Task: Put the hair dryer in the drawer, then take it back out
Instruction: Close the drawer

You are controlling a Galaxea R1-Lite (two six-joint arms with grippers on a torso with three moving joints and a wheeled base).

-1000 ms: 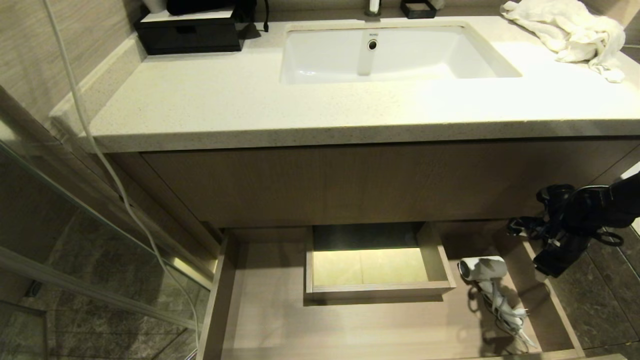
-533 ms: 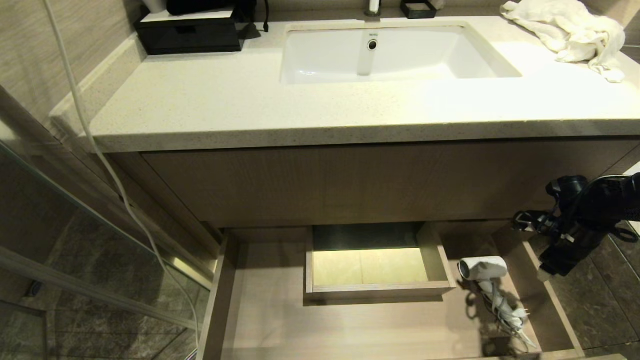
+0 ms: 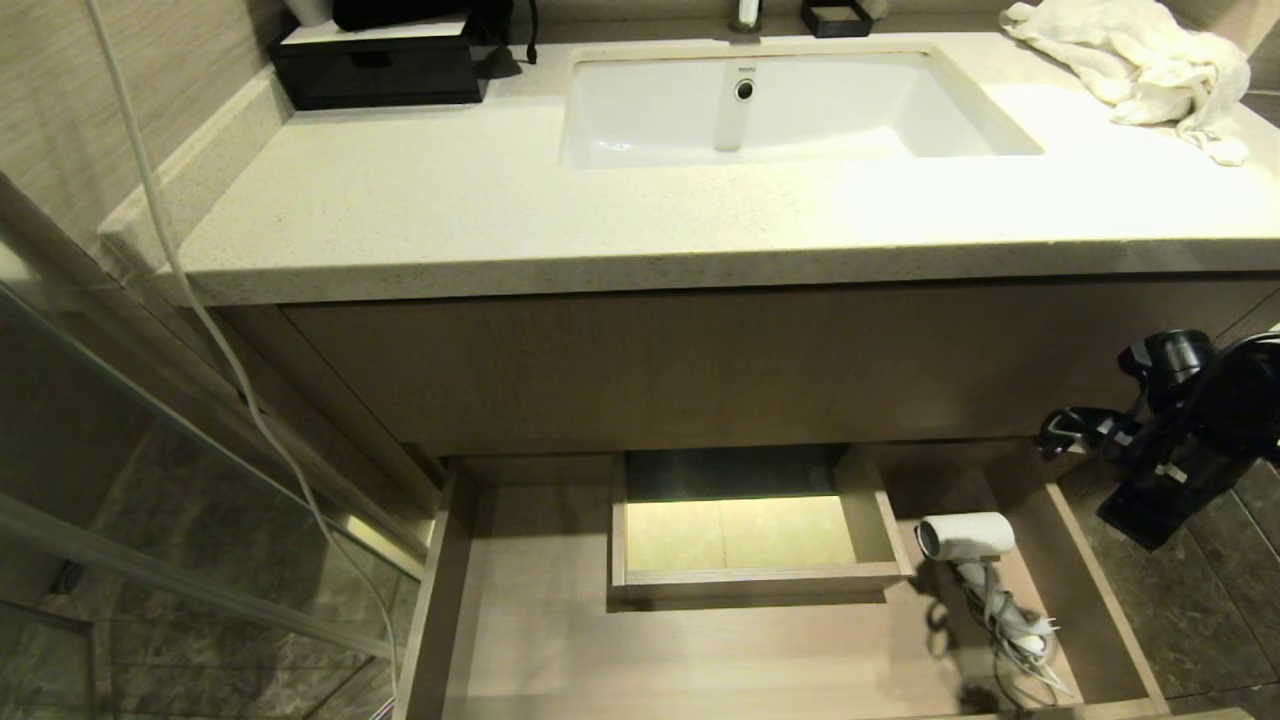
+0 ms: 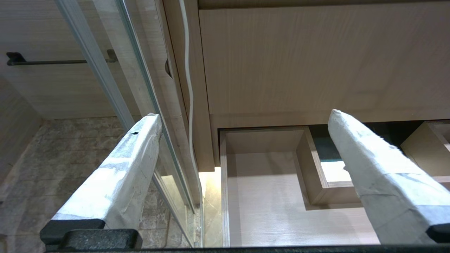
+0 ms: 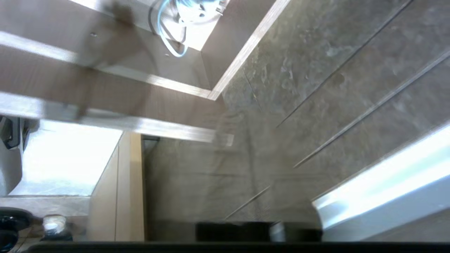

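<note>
The small white hair dryer lies in the right part of the pulled-out wood-grain drawer, its dark mouth facing left. Its white cord trails toward the drawer's front. My right gripper hangs above the drawer's right wall, up and to the right of the dryer and apart from it, with nothing in it. In the right wrist view only the cord shows, by the drawer's front corner. My left gripper is parked open in front of the drawer's left end.
A boxed notch juts into the drawer from its rear wall. Above are the vanity panel, the countertop with a sink, a black box and a white towel. Glass partition on the left, tiled floor on the right.
My right arm has risen and drawn back to the right, away from the hair dryer. The dryer stays in the drawer. The left arm has not moved.
</note>
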